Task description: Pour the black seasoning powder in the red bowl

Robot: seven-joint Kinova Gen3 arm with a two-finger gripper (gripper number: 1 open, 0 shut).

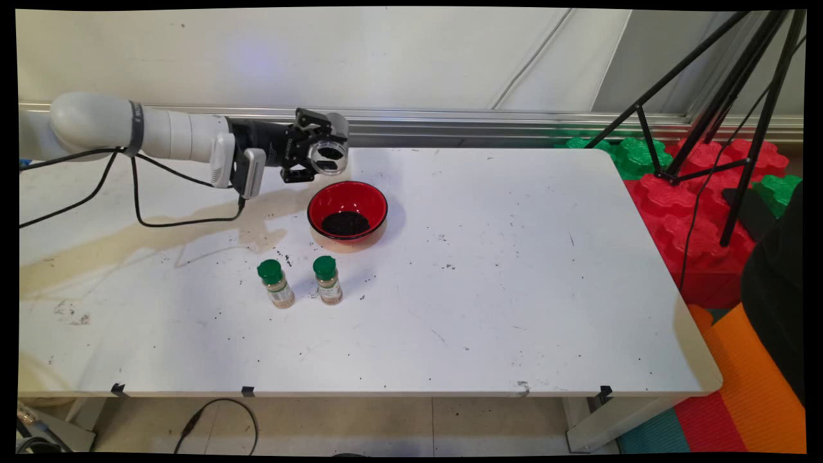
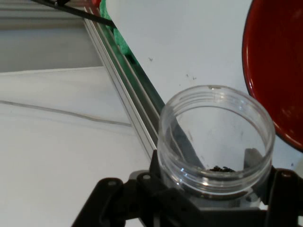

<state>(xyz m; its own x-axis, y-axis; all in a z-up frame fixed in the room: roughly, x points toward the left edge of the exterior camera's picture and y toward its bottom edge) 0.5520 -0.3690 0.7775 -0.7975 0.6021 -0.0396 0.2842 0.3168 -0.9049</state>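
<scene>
arm: reaches in level from the left | gripper [image 1: 321, 153]: turned sideways, pointing right | fingers: clamped on a jar

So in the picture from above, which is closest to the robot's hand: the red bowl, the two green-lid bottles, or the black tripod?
Measured from the gripper, which holds a clear jar:
1. Red bowl, just below it toward the near side.
2. and 3. The right spice bottle and left spice bottle, side by side nearer the front; too close to call.
4. Black tripod, far off past the table's right end.
</scene>
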